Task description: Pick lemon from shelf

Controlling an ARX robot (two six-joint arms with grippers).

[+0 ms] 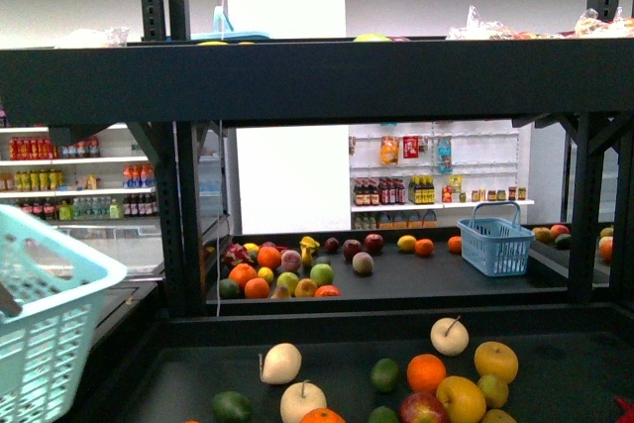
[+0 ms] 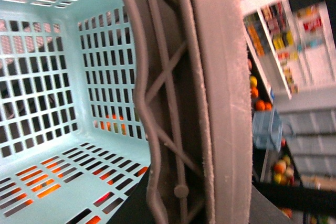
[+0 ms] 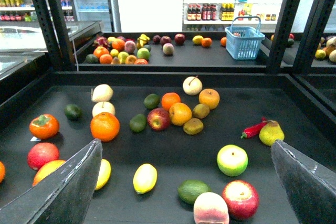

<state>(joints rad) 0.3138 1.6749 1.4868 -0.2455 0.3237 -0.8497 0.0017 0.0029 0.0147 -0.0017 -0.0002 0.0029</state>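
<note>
A yellow lemon (image 3: 145,178) lies on the flat black tier of the shelf (image 3: 294,124), among loose fruit. My right gripper (image 3: 185,146) hangs open above that tier, its grey fingers (image 3: 68,187) spread wide. The lemon lies between them, closer to this finger. A second yellow fruit (image 3: 103,174) is partly hidden behind the same finger. My left gripper (image 2: 181,129) is shut on the handle of a pale turquoise basket (image 2: 52,77), which is held at the lower left in the front view (image 1: 45,314). The basket holds nothing. The shelf's thick black front edge (image 1: 297,81) crosses the front view.
Near the lemon lie an avocado (image 3: 193,191), a peach (image 3: 211,209), a red apple (image 3: 240,199), a green apple (image 3: 232,160) and an orange (image 3: 105,126). A chilli (image 3: 254,128) and pear (image 3: 271,132) lie further off. A blue basket (image 3: 244,40) stands on the tier behind.
</note>
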